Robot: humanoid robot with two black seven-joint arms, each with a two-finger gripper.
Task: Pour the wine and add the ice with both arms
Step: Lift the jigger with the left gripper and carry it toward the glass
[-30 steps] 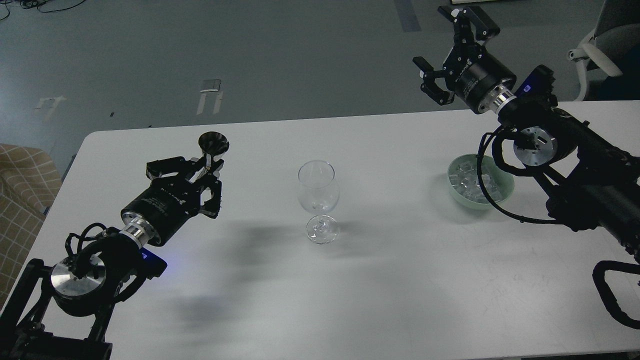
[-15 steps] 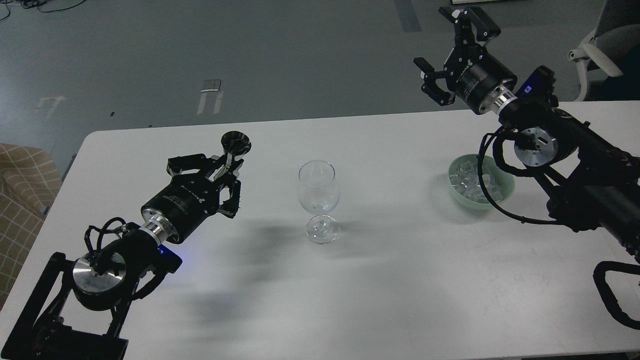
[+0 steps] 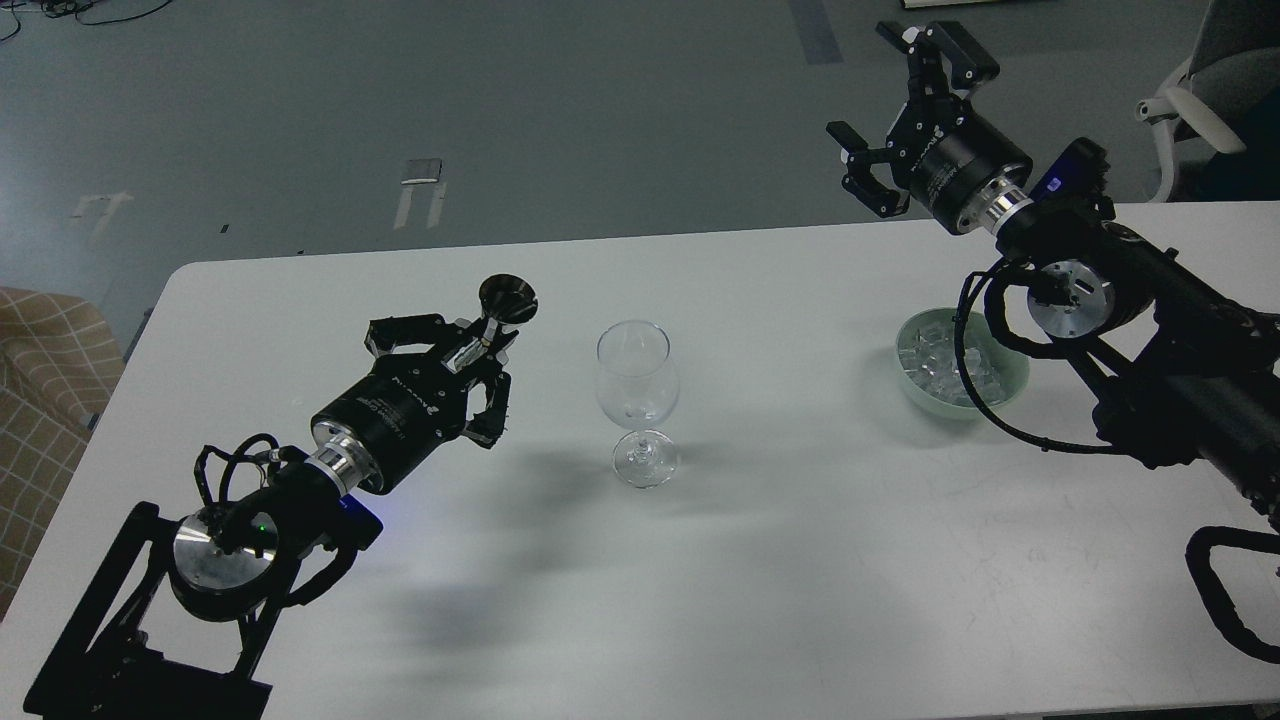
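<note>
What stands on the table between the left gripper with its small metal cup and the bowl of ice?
In the head view, only the empty wine glass stands between the left gripper and the ice; the rest is bare table.

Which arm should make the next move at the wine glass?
Left, likely. Its gripper holds a dark metal cup just left of the wine glass; the right gripper hangs open, far off.

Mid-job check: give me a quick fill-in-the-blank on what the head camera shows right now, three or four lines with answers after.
1. The left gripper is shut on a small dark ____.
2. The wine glass stands upright and looks ____.
3. The ice lies in a pale green ____.
4. The right gripper is raised beyond the table edge, its jaws ____.

Missing words: cup; empty; bowl; open
</note>
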